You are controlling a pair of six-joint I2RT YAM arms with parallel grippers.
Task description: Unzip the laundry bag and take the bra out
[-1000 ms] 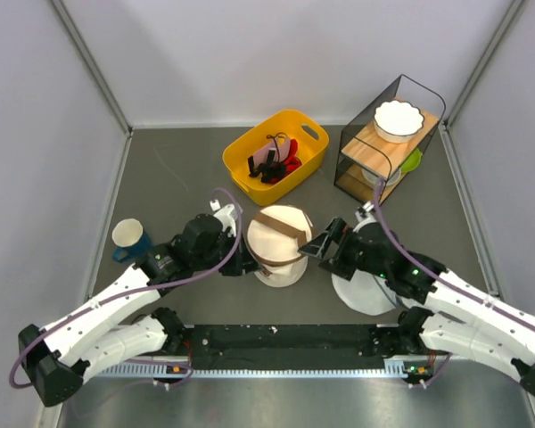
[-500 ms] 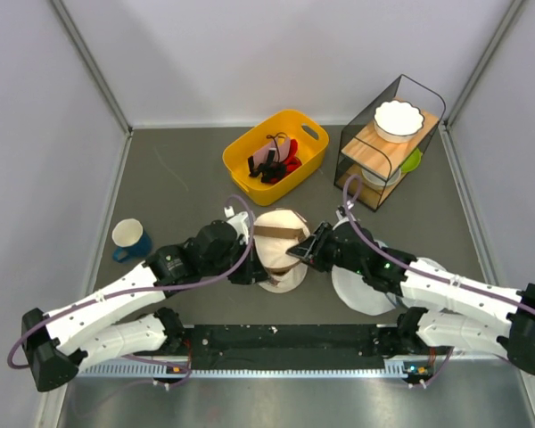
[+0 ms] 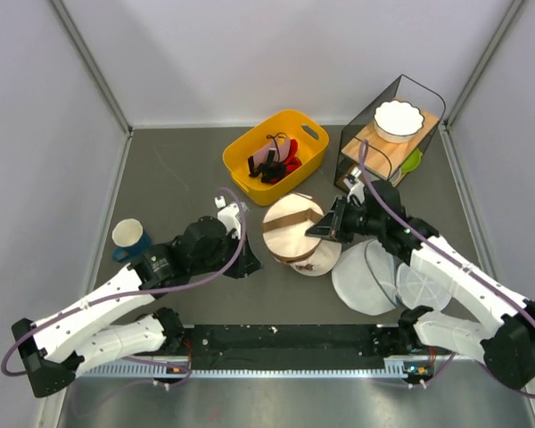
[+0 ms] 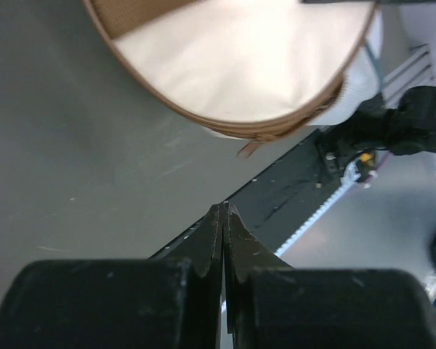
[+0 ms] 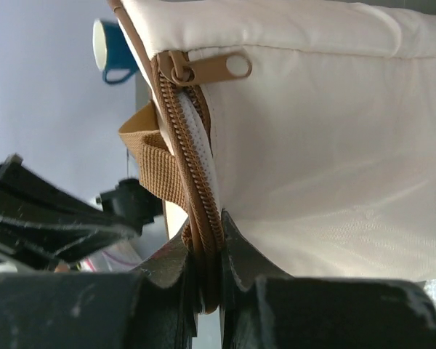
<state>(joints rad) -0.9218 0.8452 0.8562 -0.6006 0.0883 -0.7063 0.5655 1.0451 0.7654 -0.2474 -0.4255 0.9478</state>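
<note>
The laundry bag [image 3: 294, 234] hangs tilted above the surface [image 3: 178, 187], its brown zipper band [image 5: 196, 189] pinched in the right end effector [image 5: 207, 262], the zipper pull [image 5: 212, 69] lying farther along that band, while the left end effector [image 4: 224, 211], closed and empty, hangs just short of the bag.
</note>
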